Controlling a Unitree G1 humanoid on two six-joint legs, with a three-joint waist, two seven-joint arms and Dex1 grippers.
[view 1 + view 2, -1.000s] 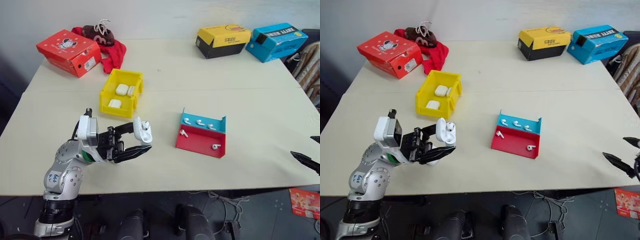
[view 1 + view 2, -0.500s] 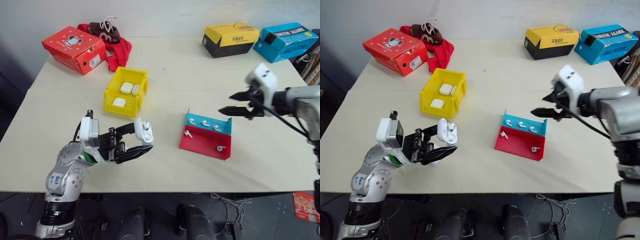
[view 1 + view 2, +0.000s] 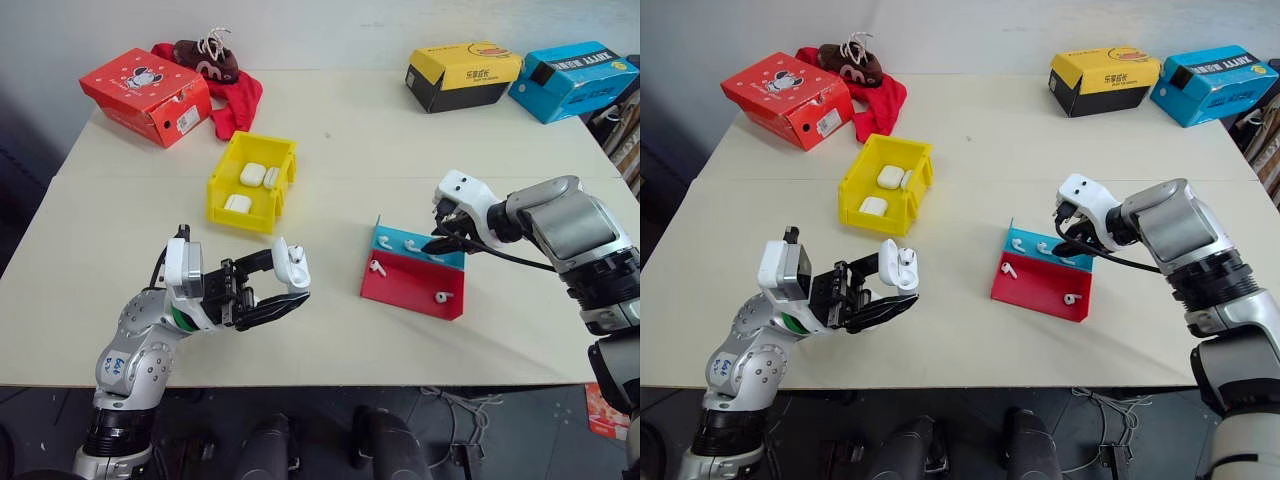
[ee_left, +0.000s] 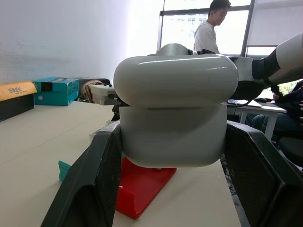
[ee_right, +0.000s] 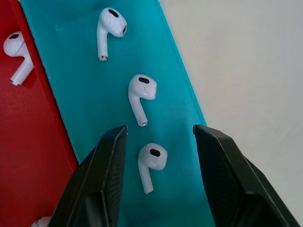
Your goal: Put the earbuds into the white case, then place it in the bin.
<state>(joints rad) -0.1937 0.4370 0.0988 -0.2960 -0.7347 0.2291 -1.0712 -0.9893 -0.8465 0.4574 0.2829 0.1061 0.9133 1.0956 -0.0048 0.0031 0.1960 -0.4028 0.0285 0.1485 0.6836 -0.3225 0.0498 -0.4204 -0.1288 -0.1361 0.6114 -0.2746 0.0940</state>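
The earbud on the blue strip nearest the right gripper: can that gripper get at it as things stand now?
Probably yes. The right gripper hangs open right over the blue strip of the tray, and the nearest earbud lies between its fingers with nothing on top of it. The next earbud lies close, so care is needed.

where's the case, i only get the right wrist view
Observer: The left gripper is shut on the case, holding it above the near-left part of the table.
Operator: anything in the bin
Observer: The bin holds three other cases. It sits on the table beyond the left gripper.
Operator: how many earbuds on the red part
Observer: Two earbuds lie on the red part of the tray, one near each end.
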